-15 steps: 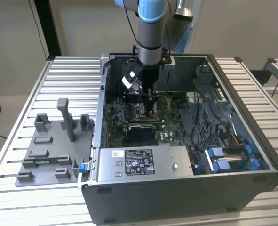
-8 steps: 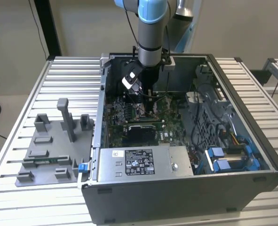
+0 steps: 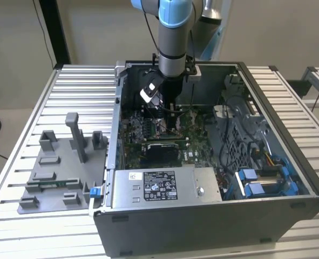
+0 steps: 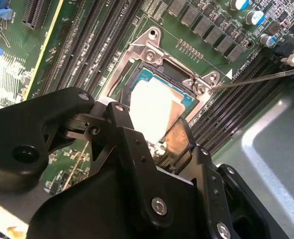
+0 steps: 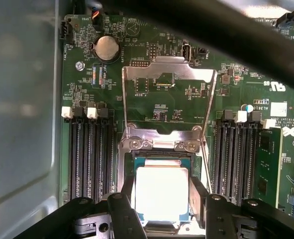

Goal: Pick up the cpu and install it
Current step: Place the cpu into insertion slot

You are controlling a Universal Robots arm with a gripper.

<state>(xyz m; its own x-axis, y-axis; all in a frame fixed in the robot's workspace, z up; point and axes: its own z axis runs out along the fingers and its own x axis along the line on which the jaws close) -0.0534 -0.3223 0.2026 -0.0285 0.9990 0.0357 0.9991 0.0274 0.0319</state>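
Observation:
The cpu (image 5: pixel 161 185), a small square chip with a pale silver top, sits low inside the metal-framed socket (image 5: pixel 159 145) on the green motherboard. My gripper (image 5: pixel 162 200) reaches down over it, and its black fingers (image 5: pixel 128 191) press against two opposite sides of the chip, shut on it. In the second wrist view the cpu (image 4: pixel 151 105) glows bright between the fingers (image 4: pixel 179 137), within the socket frame (image 4: pixel 150 50). The socket's load plate (image 5: pixel 169 74) stands swung open. In the exterior view the gripper (image 3: pixel 172 127) is deep in the open computer case (image 3: pixel 116 162).
Memory slots (image 5: pixel 89 154) flank the socket on both sides. A thin metal lever (image 4: pixel 261 77) sticks out beside the socket. The power supply (image 3: pixel 164 186) and blue drive bays (image 3: pixel 259 181) fill the case's near side. A grey fixture tray (image 3: pixel 56 172) lies at the exterior view's left.

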